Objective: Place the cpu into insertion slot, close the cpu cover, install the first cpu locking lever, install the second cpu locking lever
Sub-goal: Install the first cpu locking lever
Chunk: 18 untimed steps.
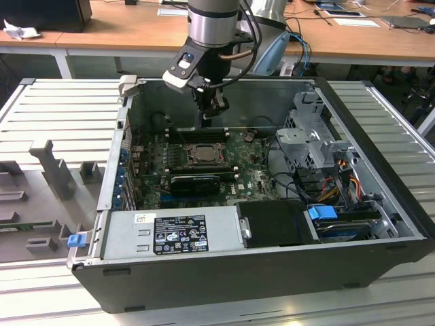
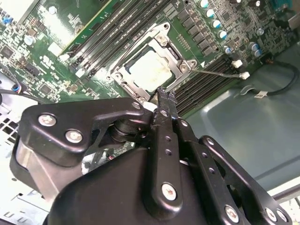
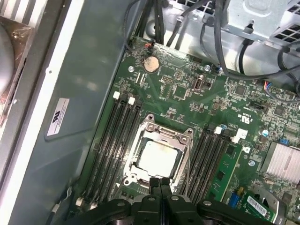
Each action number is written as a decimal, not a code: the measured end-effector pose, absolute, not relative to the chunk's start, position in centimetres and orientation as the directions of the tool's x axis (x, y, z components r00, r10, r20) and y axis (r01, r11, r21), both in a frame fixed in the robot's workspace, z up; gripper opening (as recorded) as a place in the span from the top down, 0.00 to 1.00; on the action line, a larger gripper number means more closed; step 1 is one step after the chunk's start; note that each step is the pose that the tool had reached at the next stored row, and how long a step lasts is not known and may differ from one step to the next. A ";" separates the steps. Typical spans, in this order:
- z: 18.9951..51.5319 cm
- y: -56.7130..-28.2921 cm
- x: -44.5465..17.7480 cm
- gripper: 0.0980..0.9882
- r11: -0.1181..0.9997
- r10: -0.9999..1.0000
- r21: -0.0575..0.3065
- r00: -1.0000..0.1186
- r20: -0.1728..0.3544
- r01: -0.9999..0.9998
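1. First wrist view: we see the pincer (image 3: 160, 182) with its two black fingers pressed together and nothing between them.
2. Its tips hang over one edge of the cpu cover (image 3: 161, 134); we cannot tell whether they touch the metal.
3. The cover lies flat. Through its square cut-out shows the pale face of the cpu (image 3: 158, 158), just beside the pincer's tips.
4. In the second wrist view the cpu sits framed by the cover, close past the end of the joined fingers (image 2: 165, 101). A thin rod (image 2: 218, 72) reaches from near one corner of the cover across the memory slots (image 2: 206, 84); we cannot tell what it is.
5. In the exterior view the insertion slot (image 1: 204, 153) holds the cpu under the cover, in the middle of the green motherboard (image 1: 255, 173). The pincer hangs above it, toward the case's far wall.
6. The motherboard lies on the floor of the open computer case (image 1: 272, 278), which rests on the ribbed grey bench (image 1: 61, 109).
7. The case also holds:
   - a memory module, just on the camera's side of the slot
   - a grey power supply (image 1: 173, 234) along the near wall
   - a metal drive cage (image 1: 316, 139) at the exterior view's right
   - bundles of cables (image 1: 340, 170)
8. On the bench at the exterior view's left stand grey moulded holders (image 1: 51, 170). Behind runs a wooden bench (image 1: 115, 34).
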<state>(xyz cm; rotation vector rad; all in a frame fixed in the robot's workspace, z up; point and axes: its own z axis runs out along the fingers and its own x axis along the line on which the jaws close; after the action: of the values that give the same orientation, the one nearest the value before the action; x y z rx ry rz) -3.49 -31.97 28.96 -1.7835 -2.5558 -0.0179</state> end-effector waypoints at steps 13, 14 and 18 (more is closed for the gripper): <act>29.0 -32.0 -3.5 0.99 0.459 0.888 -0.005 -0.459 0.027 0.888; 29.0 -32.0 -3.5 0.99 0.468 0.883 -0.005 -0.468 0.027 0.884; 29.0 -32.0 -3.5 0.99 0.521 0.853 -0.005 -0.521 0.027 0.853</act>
<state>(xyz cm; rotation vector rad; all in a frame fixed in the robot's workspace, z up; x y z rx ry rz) -3.49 -31.97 28.96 -1.5242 -2.7174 -0.0140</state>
